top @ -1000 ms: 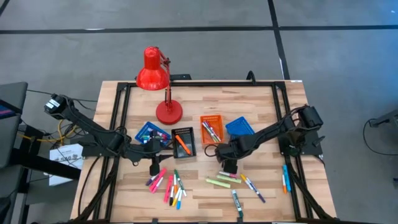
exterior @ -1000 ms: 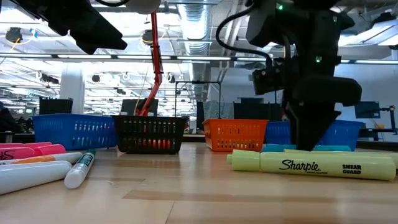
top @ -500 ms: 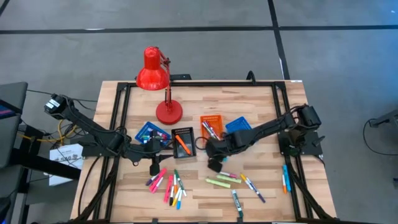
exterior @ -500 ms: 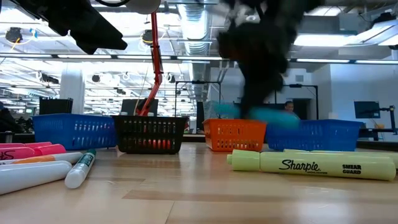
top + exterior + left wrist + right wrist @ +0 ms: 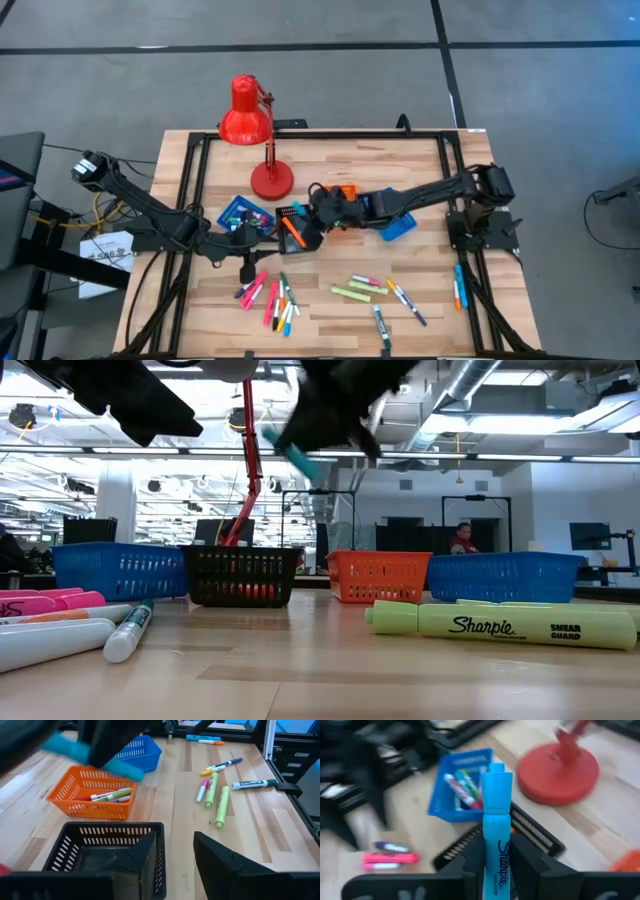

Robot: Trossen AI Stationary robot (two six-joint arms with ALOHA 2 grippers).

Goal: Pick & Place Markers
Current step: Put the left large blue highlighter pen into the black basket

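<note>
The right gripper [image 5: 318, 212] has swung from the loose markers [image 5: 378, 292] at the worktop's [image 5: 420, 160] front to above the black tray [image 5: 296, 229], its fingers [image 5: 525, 865] clenched on a light blue marker [image 5: 495, 827], a smooth plastic cylinder. The left gripper [image 5: 174, 851] hovers near that tray, fingers apart and empty. Four rectangular mesh trays show: two blue, one black, one orange [image 5: 90, 791]. The orange one holds a few markers. One red lamp [image 5: 252, 125] stands behind.
</note>
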